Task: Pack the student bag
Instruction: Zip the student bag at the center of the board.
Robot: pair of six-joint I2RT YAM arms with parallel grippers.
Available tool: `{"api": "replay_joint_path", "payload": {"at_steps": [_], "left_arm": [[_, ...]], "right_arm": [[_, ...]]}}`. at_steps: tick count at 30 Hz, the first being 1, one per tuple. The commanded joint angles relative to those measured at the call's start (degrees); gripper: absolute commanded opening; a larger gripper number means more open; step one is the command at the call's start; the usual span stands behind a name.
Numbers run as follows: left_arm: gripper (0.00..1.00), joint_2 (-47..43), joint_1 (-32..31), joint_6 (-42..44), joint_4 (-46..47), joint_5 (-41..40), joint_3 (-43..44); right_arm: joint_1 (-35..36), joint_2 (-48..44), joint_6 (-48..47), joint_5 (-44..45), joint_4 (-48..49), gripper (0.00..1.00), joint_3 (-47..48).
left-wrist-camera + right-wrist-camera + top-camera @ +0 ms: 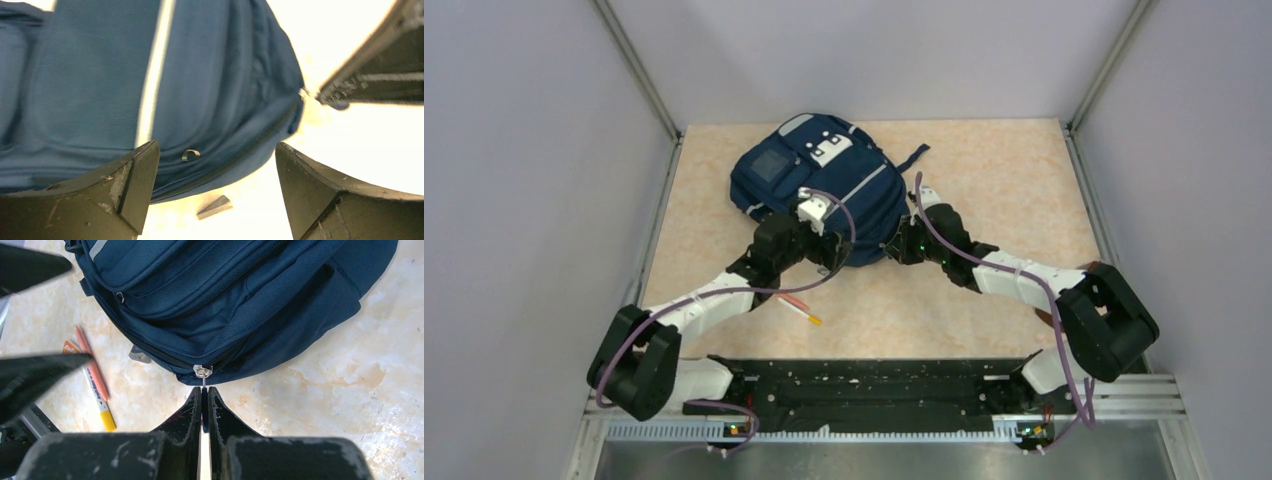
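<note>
The student bag [819, 175], a navy backpack with pale stripes, lies flat at the back middle of the table. My right gripper [204, 392] is shut on the dark pull of a zipper slider [203, 371] at the bag's near edge [240, 300]. In the top view that gripper [892, 247] sits at the bag's near right corner. My left gripper [217, 172] is open over the bag's near edge [100, 75], with nothing between its fingers [130, 185]. A small metal ring [190, 154] and a grey tab [214, 207] on the table lie in the gap.
A pink pen [90, 362] and a white marker with a yellow cap [98, 397] lie on the table just near of the bag, below my left arm [724, 290]. Grey walls enclose the table on three sides.
</note>
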Motion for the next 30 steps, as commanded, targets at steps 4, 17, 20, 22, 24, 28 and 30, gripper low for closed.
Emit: {"api": "replay_joint_path", "payload": {"at_steps": [4,17,20,22,24,28,30], "left_arm": [[0.86,7.43,-3.64,7.87,8.47,14.75,1.57],[0.82,17.77,-10.35,14.87,7.12,7.14,8.7],[0.72,19.34,-11.02,16.38,7.16,4.0,9.64],[0.7,20.11,-11.29,17.13,7.29,2.36,9.96],[0.62,20.82,-11.44,17.6,7.11,1.45,10.39],[0.38,21.22,-11.54,17.72,5.94,0.13,10.59],[0.2,20.86,-11.77,17.91,6.11,-0.72,9.95]], "right_arm": [[-0.61,-0.41,-0.46,-1.83,0.63,0.0,-0.11],[-0.61,-0.7,-1.58,-0.38,0.81,0.0,-0.31],[-0.61,-0.89,-1.72,-0.3,0.88,0.0,-0.47],[-0.61,-0.93,-1.93,-0.29,0.82,0.0,-0.53],[-0.61,-0.93,-2.01,-0.21,0.81,0.0,-0.68],[-0.59,-1.23,-2.42,0.44,0.76,0.0,-0.9],[-0.56,-1.28,-2.98,1.07,1.08,0.0,-1.16]]}}
